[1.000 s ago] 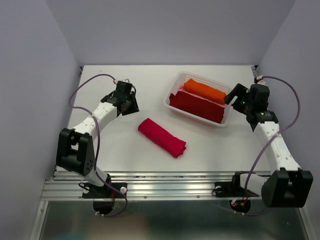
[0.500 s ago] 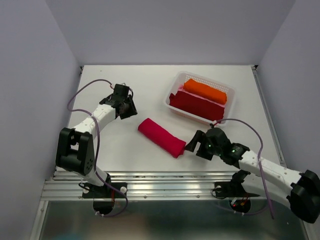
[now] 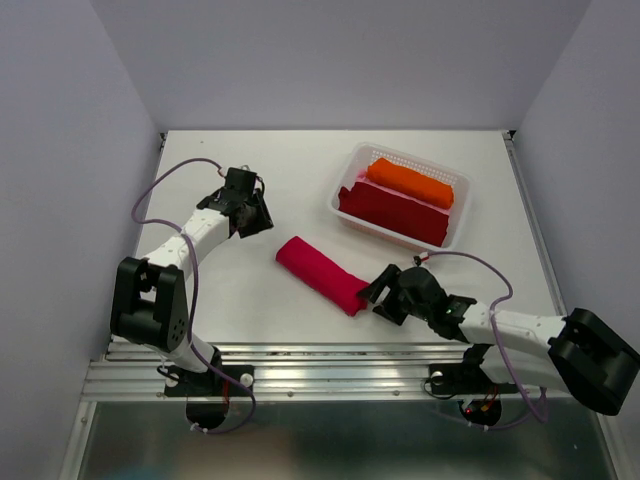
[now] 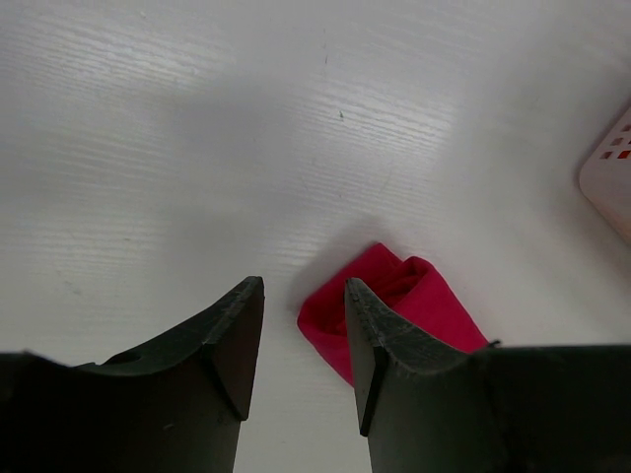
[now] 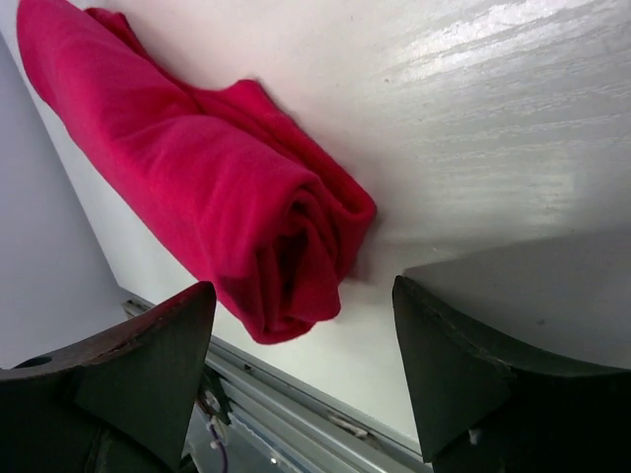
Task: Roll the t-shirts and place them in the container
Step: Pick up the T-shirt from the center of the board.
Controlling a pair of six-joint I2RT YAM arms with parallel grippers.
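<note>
A bright crimson t-shirt (image 3: 322, 275) lies rolled in a bundle on the white table, slanting from upper left to lower right. My right gripper (image 3: 375, 292) is low at the roll's near right end, jaws wide open around that end (image 5: 286, 246), touching nothing. My left gripper (image 3: 258, 214) is up and to the left of the roll, jaws slightly apart and empty; the roll's far end (image 4: 394, 296) shows just beyond its fingertips. An orange roll (image 3: 410, 183) and a dark maroon roll (image 3: 395, 212) lie in the white basket (image 3: 412, 152).
The basket stands at the back right of the table; its corner shows in the left wrist view (image 4: 611, 172). The metal rail of the table's front edge (image 3: 330, 365) runs just below the right gripper and shows in the right wrist view (image 5: 296, 414).
My right arm swung from beside the basket down to the front and now sits at the crimson roll's near end, closing in further leftward. The left gripper barely moved. The roll has not moved.
</note>
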